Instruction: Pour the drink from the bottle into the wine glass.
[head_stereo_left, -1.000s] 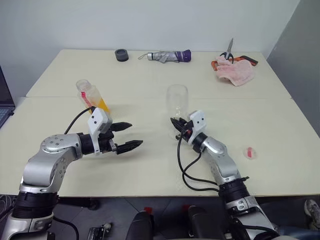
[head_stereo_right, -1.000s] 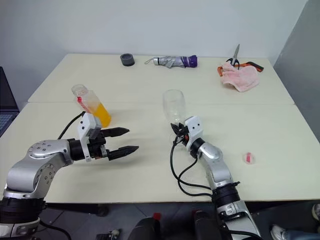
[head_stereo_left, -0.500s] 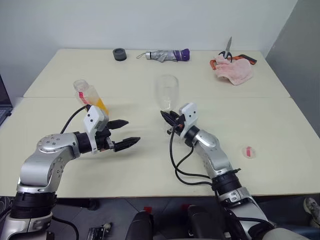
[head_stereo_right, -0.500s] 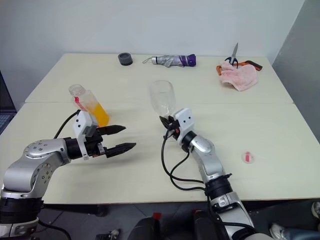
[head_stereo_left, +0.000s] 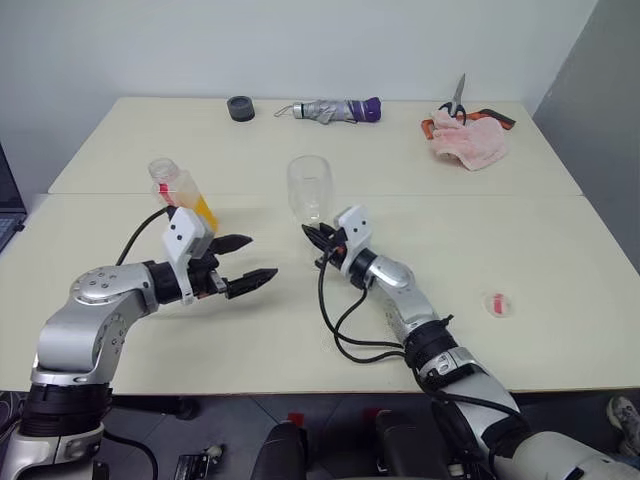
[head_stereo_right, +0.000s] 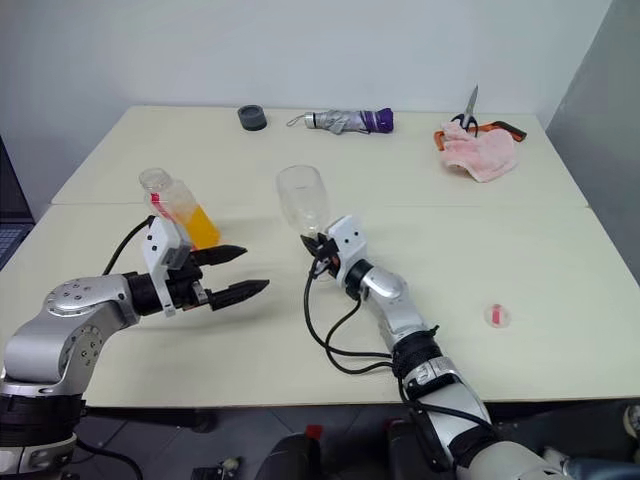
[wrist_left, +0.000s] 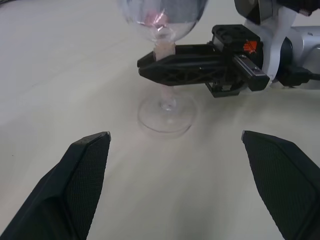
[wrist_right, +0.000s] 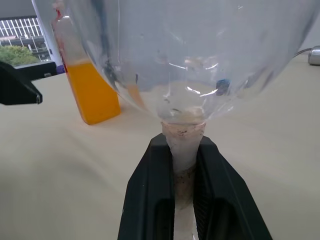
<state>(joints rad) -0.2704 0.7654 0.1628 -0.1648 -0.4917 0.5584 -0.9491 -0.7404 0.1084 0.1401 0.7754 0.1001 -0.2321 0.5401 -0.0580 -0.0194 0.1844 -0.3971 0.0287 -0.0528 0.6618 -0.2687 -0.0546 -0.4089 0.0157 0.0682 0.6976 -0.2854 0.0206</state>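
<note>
On the table (head_stereo_left: 560, 260): glass positioning, pour not begun.
Right gripper (head_stereo_left: 318, 238) clamps the glass (head_stereo_left: 307, 190) stem; left gripper (head_stereo_left: 250, 259), released, must grasp the uncapped bottle (head_stereo_left: 178, 190) just beyond.

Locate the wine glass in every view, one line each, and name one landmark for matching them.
Left eye view: wine glass mid-table, its stem in the shut right gripper.
Right eye view: glass just left of centre, beside the bottle.
Left wrist view: bowl, stem and foot at upper centre, foot on the table.
Right wrist view: bowl close up, stem between the fingers.
Shared landmark: the right gripper clamping the stem.
</note>
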